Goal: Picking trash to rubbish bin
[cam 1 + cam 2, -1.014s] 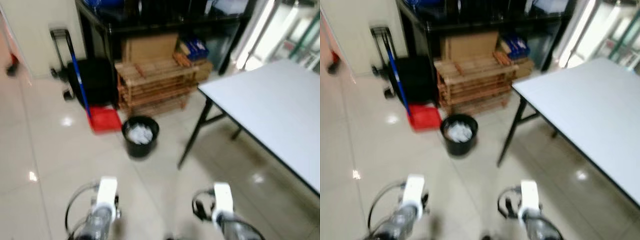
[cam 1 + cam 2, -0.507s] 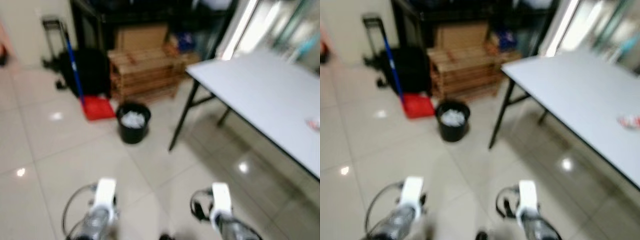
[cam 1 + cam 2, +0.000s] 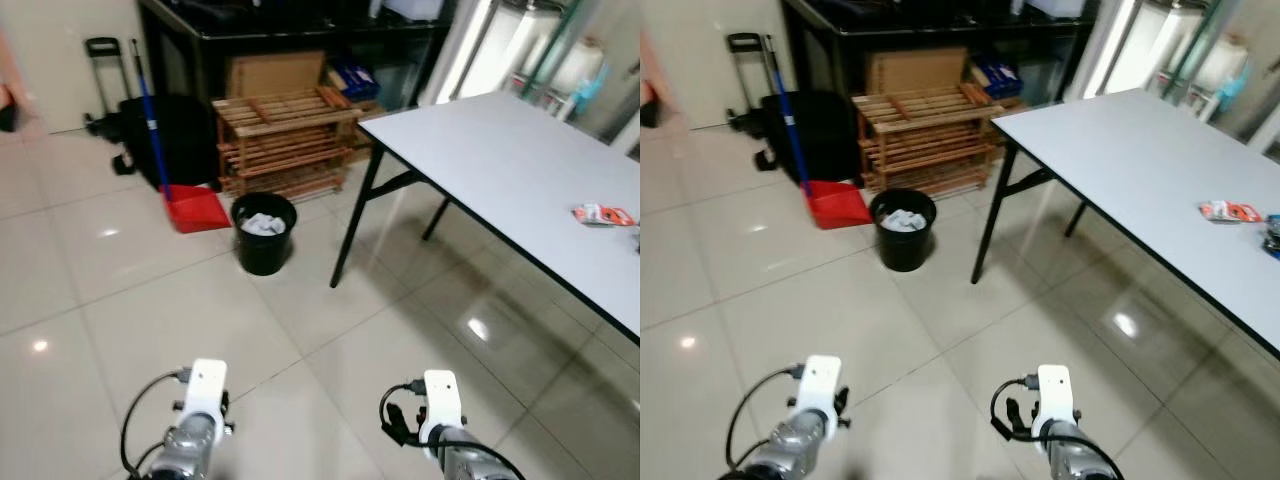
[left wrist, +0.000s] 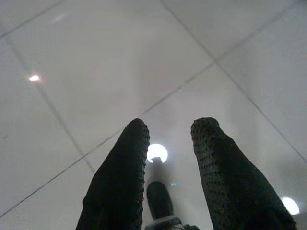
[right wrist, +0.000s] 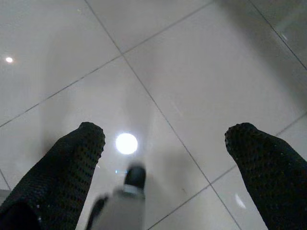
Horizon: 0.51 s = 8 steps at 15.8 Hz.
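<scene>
A black rubbish bin (image 3: pixel 264 232) holding white crumpled paper stands on the tiled floor by the table's near leg. A red and white wrapper (image 3: pixel 603 214) lies on the white table (image 3: pixel 500 150) at the far right. Beside it, at the picture's edge, sits a small blue thing (image 3: pixel 1273 235). My left arm (image 3: pixel 203 400) and right arm (image 3: pixel 440 400) hang low at the bottom of the eye views, well short of the bin. Over bare tiles, the left gripper (image 4: pixel 171 127) is open and holds nothing. The right gripper (image 5: pixel 167 134) is wide open, also over bare floor.
A wooden slatted rack (image 3: pixel 285 140) stands behind the bin, under a black shelf unit with a cardboard box (image 3: pixel 278 73). A red dustpan with a blue handle (image 3: pixel 198 208) and a folding trolley (image 3: pixel 105 80) lean at the back left. Glossy floor tiles (image 3: pixel 130 300) stretch in front of me.
The camera has swung to the right and the picture has sharpened. More of the table shows now, with the wrapper on it. Both arms hang as before.
</scene>
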Tool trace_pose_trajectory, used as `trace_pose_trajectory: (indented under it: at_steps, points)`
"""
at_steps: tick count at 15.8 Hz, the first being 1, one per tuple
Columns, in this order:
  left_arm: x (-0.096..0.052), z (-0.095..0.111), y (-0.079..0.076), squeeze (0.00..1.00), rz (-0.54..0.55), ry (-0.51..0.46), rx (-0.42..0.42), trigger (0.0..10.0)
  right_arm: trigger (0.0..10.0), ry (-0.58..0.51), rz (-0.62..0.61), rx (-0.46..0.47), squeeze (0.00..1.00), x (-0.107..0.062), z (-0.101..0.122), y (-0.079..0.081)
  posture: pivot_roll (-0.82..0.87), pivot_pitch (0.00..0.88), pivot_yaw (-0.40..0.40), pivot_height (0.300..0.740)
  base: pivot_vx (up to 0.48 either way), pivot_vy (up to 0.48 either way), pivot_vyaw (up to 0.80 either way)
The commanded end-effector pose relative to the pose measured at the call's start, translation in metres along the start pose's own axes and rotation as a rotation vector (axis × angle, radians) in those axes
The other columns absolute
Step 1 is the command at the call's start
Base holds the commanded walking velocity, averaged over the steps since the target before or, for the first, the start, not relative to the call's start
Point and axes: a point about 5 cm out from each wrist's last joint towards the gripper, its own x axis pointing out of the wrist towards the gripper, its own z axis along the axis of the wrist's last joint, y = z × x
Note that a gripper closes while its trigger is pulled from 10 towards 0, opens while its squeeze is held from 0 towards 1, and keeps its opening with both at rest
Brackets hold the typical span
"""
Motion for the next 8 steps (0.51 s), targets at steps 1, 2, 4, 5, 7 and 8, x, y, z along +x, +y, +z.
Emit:
trace_pose_trajectory:
  at_steps: [1,2,4,5,7,8]
  points:
    - [-0.0009,-0.0043,-0.0058,0.00,-0.004,0.019,-0.006,10.0,10.0,0.002,-0.014,0.003,0.00,-0.0007,0.0000,-0.0046,-0.07,0.064,-0.126,0.740,0.000,0.000,0.00]
    - [-0.0009,-0.0045,-0.0054,0.00,-0.004,0.019,-0.005,10.0,10.0,0.003,-0.014,0.003,0.00,-0.0006,-0.0001,-0.0042,-0.07,0.064,-0.124,0.740,0.000,0.000,0.00]
    - [-0.0010,-0.0049,-0.0051,0.00,-0.003,0.020,-0.005,10.0,10.0,0.003,-0.014,0.004,0.00,-0.0006,-0.0005,-0.0037,-0.07,0.062,-0.123,0.740,0.000,0.000,0.00]
    - [-0.0010,-0.0048,-0.0054,0.00,-0.005,0.020,-0.004,10.0,10.0,0.003,-0.015,0.004,0.00,-0.0006,-0.0005,-0.0036,-0.07,0.061,-0.124,0.740,0.000,0.000,0.00]
    - [-0.0008,-0.0040,-0.0056,0.00,-0.005,0.017,-0.004,10.0,10.0,0.005,-0.016,0.004,0.00,-0.0005,-0.0005,-0.0034,-0.07,0.062,-0.123,0.740,0.000,0.000,0.00]
    - [-0.0008,-0.0038,-0.0054,0.00,-0.005,0.016,-0.004,10.0,10.0,0.012,-0.015,-0.001,0.00,-0.0004,-0.0011,-0.0030,-0.07,0.060,-0.122,0.740,0.000,0.000,0.00]
